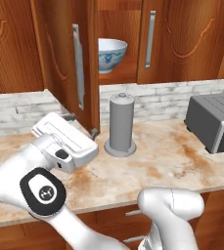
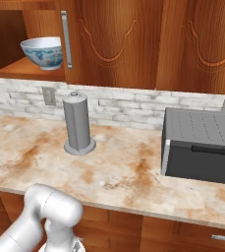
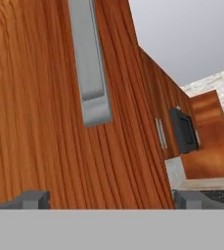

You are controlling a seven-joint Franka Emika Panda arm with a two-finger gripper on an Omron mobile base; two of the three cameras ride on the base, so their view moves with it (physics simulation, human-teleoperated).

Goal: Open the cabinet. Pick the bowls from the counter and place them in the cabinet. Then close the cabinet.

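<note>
Cabinet (image 1: pixel 118 44) stands ajar, bowl (image 1: pixel 111 54) on its shelf, claw (image 3: pixel 111 199) spread wide by the left door

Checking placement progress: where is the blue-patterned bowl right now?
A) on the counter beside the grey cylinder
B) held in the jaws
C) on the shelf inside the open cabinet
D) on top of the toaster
C: the bowl sits on the wooden shelf inside the cabinet, behind its open left door, above the grey cylinder on the counter.
</note>
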